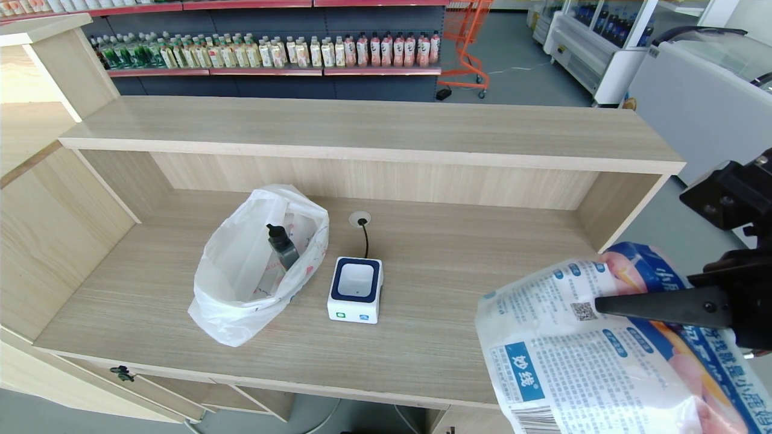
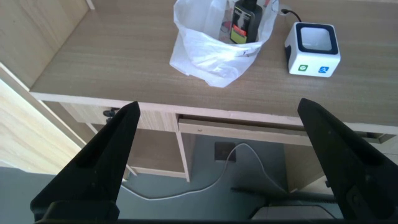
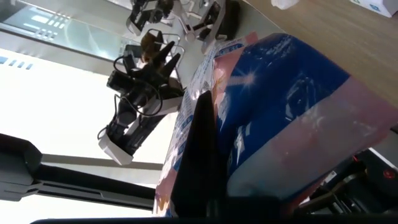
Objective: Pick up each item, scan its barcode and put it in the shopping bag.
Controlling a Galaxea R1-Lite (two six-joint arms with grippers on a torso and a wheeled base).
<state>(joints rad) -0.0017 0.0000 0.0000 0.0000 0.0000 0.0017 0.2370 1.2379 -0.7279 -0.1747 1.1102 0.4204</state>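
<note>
The right claw [image 1: 609, 306], clamped on the pack [image 1: 567, 367], hung off the counter's [image 1: 470, 283] near right corner, the scanner [image 1: 356, 289] lying leftward at mid-counter (just beside the bag [image 1: 235, 301]).

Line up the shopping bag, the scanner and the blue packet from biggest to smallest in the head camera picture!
1. Blue packet: looks biggest, but it's held close to the camera, so that may fool you.
2. Shopping bag.
3. Scanner: smallest.
</note>
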